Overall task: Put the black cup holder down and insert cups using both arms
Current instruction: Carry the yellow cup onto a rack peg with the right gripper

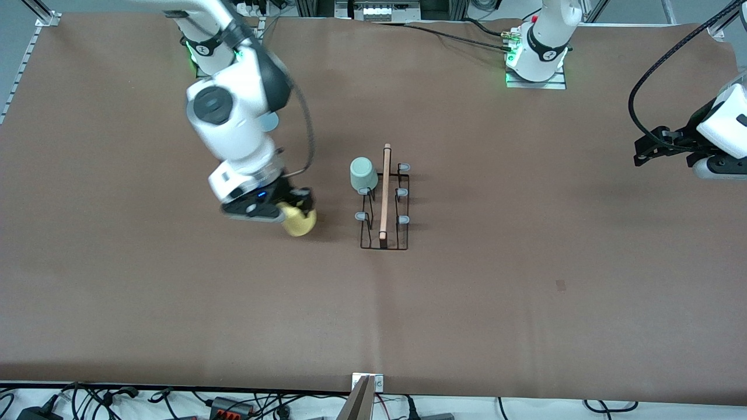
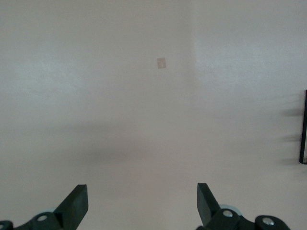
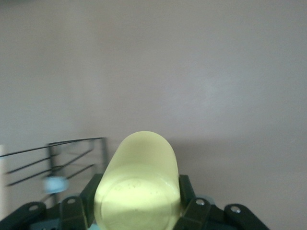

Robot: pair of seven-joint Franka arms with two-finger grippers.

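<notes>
The black cup holder [image 1: 384, 205] stands mid-table, with its wooden rod handle on top. A pale green cup [image 1: 363, 174] sits upside down on a peg at the holder's end nearest the robots' bases. My right gripper [image 1: 295, 205] is shut on the yellow cup [image 1: 300, 221] and holds it tilted above the table, beside the holder toward the right arm's end. In the right wrist view the yellow cup [image 3: 141, 182] fills the jaws, with the holder [image 3: 57, 160] off to one side. My left gripper [image 1: 643, 153] is open and empty [image 2: 141, 203] toward the left arm's end. A pale blue patch [image 1: 269, 121], perhaps the blue cup, shows past the right arm.
A small dark mark [image 1: 561, 284] lies on the brown table cover, also in the left wrist view [image 2: 161, 63]. A black cable [image 1: 636, 99] loops by the left arm. The holder's edge [image 2: 303, 129] shows in the left wrist view.
</notes>
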